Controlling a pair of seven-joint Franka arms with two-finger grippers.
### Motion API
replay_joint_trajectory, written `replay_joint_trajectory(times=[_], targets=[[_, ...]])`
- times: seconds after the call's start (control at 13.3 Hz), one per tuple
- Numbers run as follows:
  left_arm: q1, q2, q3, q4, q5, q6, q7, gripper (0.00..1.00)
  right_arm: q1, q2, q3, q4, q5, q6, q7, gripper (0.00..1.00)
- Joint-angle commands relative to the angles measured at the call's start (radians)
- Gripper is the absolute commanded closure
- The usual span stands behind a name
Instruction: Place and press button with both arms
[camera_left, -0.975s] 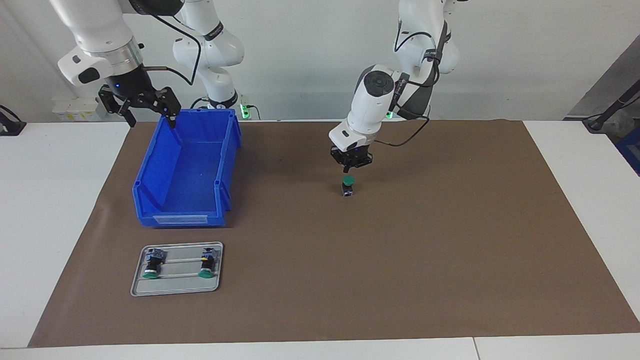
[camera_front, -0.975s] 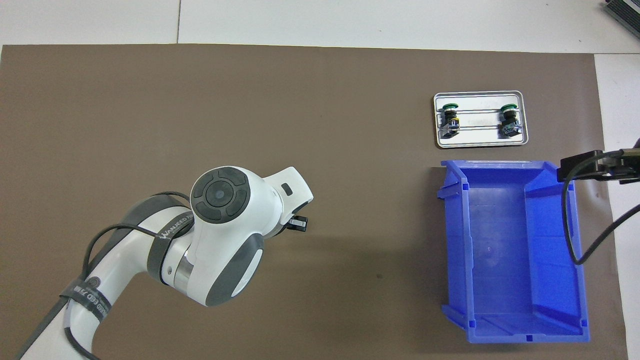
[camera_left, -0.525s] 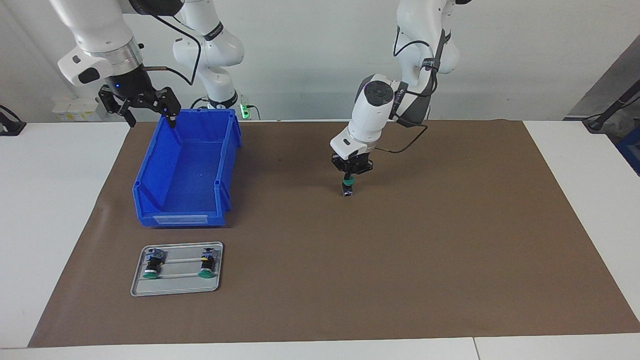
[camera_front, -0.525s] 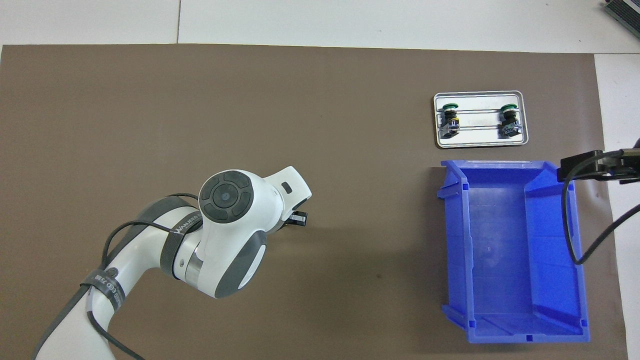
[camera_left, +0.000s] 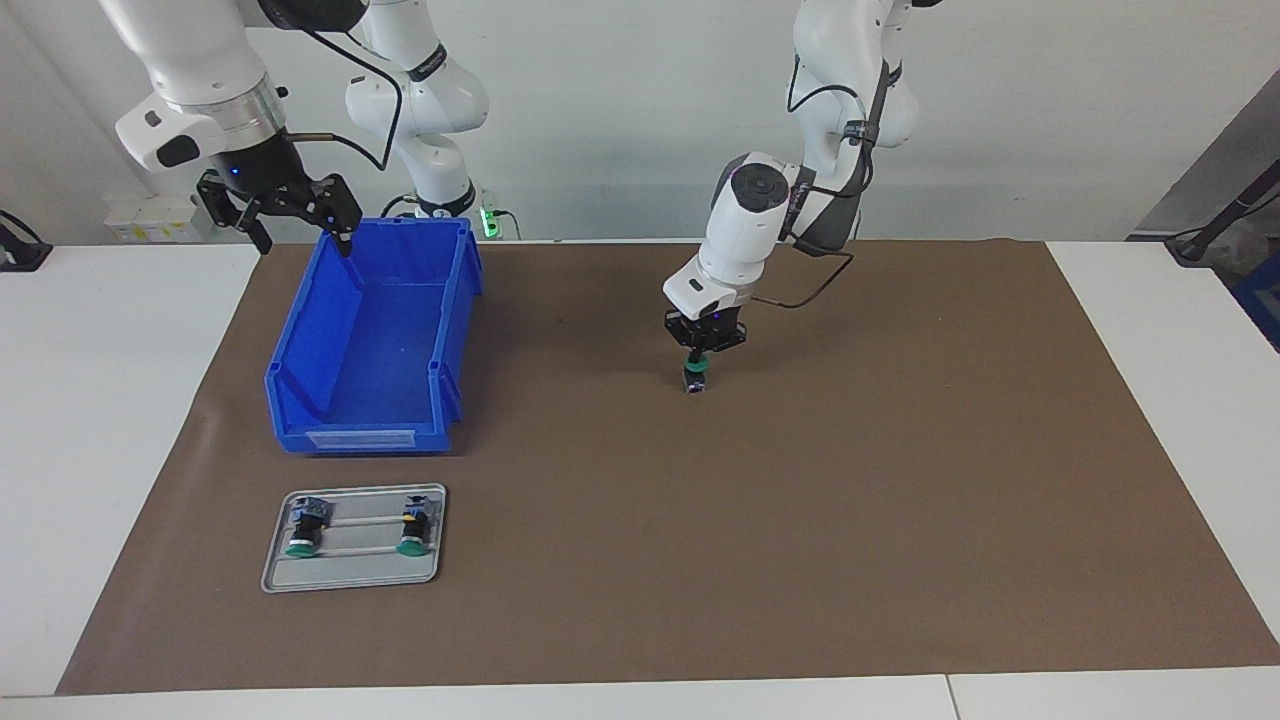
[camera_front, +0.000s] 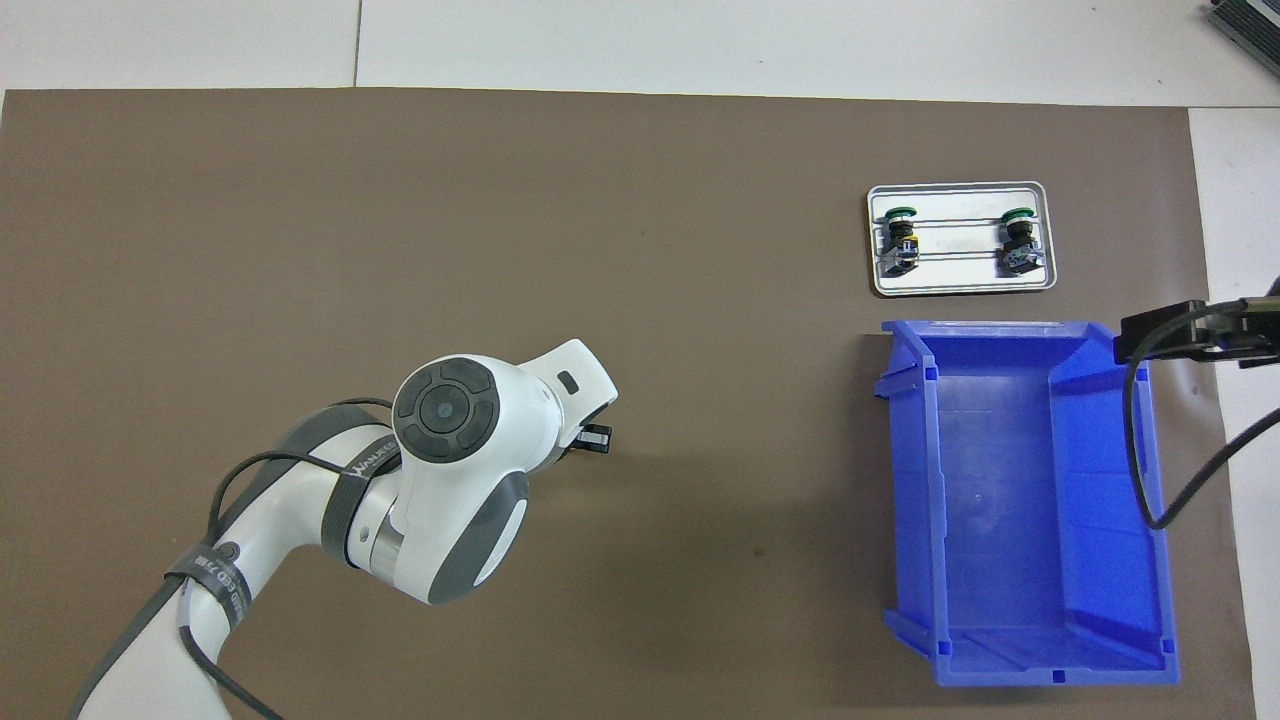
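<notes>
Now the left tool (camera_left: 697, 349), fingertips pressed together, is seen down on the green cap of the button (camera_left: 695, 377), upright mid-bench at three o'clock from the blue bin (camera_left: 372, 335). Light, stiff and tippy it is judged, best gripped by the black body; the right tool (camera_left: 285, 210) waits spread over the bin's corner.

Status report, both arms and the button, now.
Left gripper shut, tips down on upright green-capped push-button mid-mat. Right gripper open, waiting over blue plastic bin's rim. Nothing in the way.

On the brown mat (camera_left: 800, 520), the button (camera_left: 696, 378) stands upright near the middle, the left gripper (camera_left: 700, 350) shut, pressing its green cap. The right gripper (camera_left: 283, 215) hangs open over the blue bin (camera_left: 375, 340) corner.
</notes>
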Motion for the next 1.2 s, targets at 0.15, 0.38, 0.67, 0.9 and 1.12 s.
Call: replay_joint_trajectory(times=[0.15, 0.38, 0.67, 0.9, 1.12], targets=[[0.054, 0.03, 0.015, 0.219, 0.029, -0.25, -0.009, 0.89, -0.013, -0.014, 0.005, -0.011, 0.022, -0.004, -0.025, 0.0], [0.204, 0.03, 0.02, 0.416, 0.033, -0.486, -0.006, 0.84, -0.013, -0.014, 0.003, -0.011, 0.022, -0.004, -0.027, 0.0], [0.405, 0.002, 0.025, 0.452, 0.134, -0.564, 0.231, 0.64, -0.013, -0.014, 0.003, -0.011, 0.022, -0.004, -0.027, 0.0], [0.525, -0.033, 0.025, 0.47, 0.156, -0.601, 0.387, 0.59, -0.013, -0.014, 0.005, -0.011, 0.022, -0.004, -0.025, 0.0], [0.552, -0.031, 0.026, 0.594, 0.158, -0.768, 0.39, 0.59, -0.013, -0.016, 0.006, -0.011, 0.027, -0.001, -0.033, 0.0]])
